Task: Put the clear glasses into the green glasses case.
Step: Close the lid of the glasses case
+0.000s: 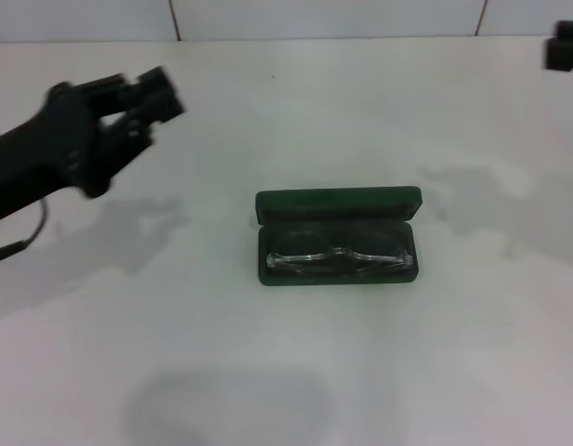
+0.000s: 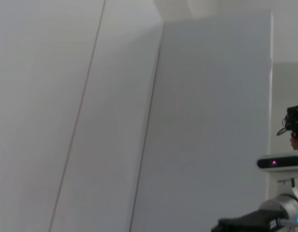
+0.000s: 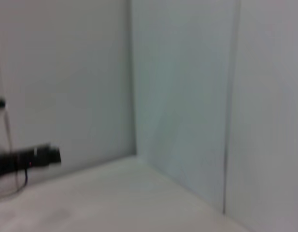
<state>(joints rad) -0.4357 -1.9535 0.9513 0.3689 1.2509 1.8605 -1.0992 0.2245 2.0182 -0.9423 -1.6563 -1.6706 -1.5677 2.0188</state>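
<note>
White table (image 1: 286, 372) carries the green glasses case (image 1: 338, 206), lid open, at centre. Left gripper (image 1: 147, 98) hangs above the table's far left, well apart from the case, holding nothing; finger spread cannot be told. Right gripper (image 1: 565, 51) sits at the far right edge. The clear glasses (image 1: 338, 257) lie inside the case.

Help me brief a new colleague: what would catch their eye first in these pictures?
The open green glasses case sits mid-table, with the clear glasses already lying inside. The left gripper hangs raised at the far left, and the right gripper barely shows at the far right corner.
</note>
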